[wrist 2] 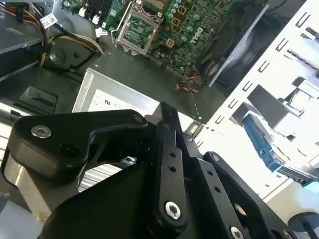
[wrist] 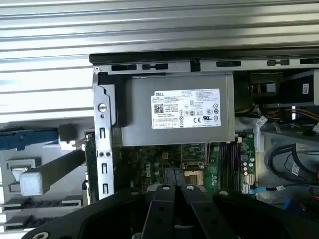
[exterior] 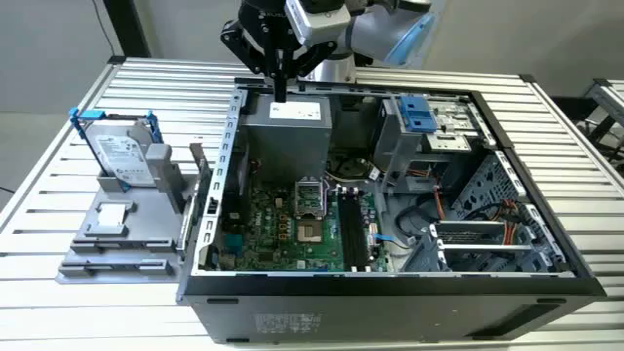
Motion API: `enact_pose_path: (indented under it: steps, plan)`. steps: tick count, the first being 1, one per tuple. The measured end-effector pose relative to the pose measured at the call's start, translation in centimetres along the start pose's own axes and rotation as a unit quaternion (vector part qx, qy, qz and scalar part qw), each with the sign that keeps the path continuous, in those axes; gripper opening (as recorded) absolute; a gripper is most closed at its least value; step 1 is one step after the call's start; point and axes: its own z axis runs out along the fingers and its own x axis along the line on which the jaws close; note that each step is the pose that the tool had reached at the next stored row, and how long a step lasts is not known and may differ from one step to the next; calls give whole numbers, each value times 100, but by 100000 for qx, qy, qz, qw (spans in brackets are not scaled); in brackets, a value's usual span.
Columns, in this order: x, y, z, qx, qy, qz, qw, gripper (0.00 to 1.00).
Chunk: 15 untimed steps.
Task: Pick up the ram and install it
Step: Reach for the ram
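My gripper (exterior: 280,96) hangs fingers-down over the far edge of the open computer case (exterior: 210,212), just above the grey power supply (exterior: 288,128). Its black fingers (wrist: 164,199) are pressed together with nothing between them, and they look shut in both wrist views. The ram's place is in the low long holders at the near end of the grey fixture just outside the case wall, towards the exterior view's left. In the first wrist view an expansion card is a narrow green strip (wrist: 90,164) seen edge-on. The motherboard's long black slots (exterior: 351,234) lie inside the case.
A silver hard drive in a blue bracket (exterior: 122,150) stands on the grey fixture (exterior: 112,241) at the exterior view's left. Cables, a drive cage (exterior: 429,121) and metal bays fill the case's other side. The case sits on a slatted metal table (exterior: 58,146).
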Motion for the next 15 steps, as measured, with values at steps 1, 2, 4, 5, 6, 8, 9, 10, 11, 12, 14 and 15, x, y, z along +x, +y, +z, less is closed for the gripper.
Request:
enact_pose_path:
  steps: [1,2,4,5,6,8,9,10,11,12,14,15]
  plan:
    - [0,0,0,0,-1,2,100000,0]
    - [0,0,0,1,-1,0,100000,0]
    - [1,0,0,0,0,-3,100000,0]
    - [2,0,0,1,0,0,100000,0]
    - [2,0,0,0,0,1,100000,0]
    - [3,0,0,0,0,-2,100000,0]
    - [3,0,0,2,1,-1,100000,0]
    - [4,0,0,4,-1,1,100000,0]
    - [6,0,0,3,-2,3,100000,0]
    - [10,-1,0,1,0,9,100000,0]
    - [23,-2,-1,-1,-2,0,100000,0]
    - [33,-3,-1,-1,-2,2,100000,0]
